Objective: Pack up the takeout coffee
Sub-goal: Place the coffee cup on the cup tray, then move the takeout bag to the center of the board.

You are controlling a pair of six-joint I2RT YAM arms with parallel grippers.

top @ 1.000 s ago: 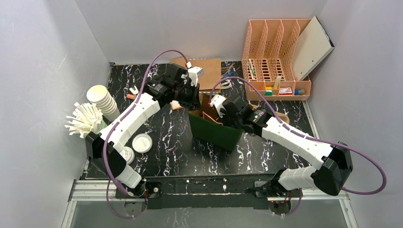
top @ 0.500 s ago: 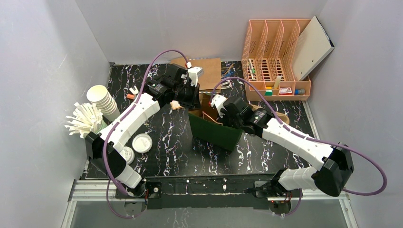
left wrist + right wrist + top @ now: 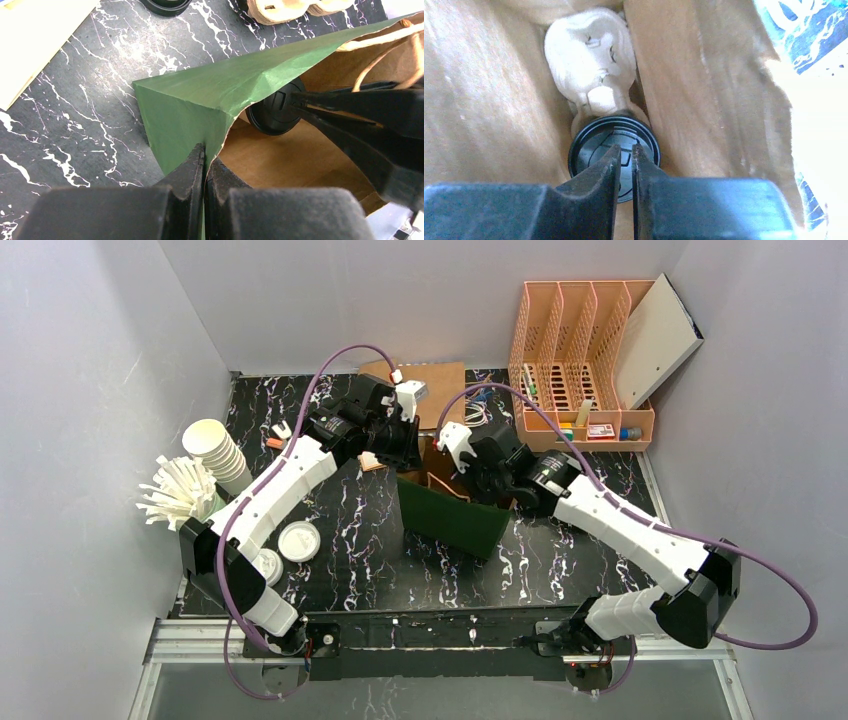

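Note:
A green paper bag with a brown inside stands open mid-table. My left gripper is shut on its rim at a corner fold and holds the mouth open. My right gripper reaches down inside the bag. Its fingertips stand a narrow gap apart, just above the black lid of a coffee cup, with nothing between them. The cup sits against a pale pulp carrier at the bag's bottom. In the left wrist view the lid shows under the right fingers.
A stack of paper cups, a bundle of white sticks and white lids lie at the left. A peach file organizer and a cardboard sheet are at the back. Another pulp carrier lies beside the bag.
My right gripper's jaws have parted slightly over the lid, and the right arm has shifted a little toward the back. The left gripper and bag rim have stayed put.

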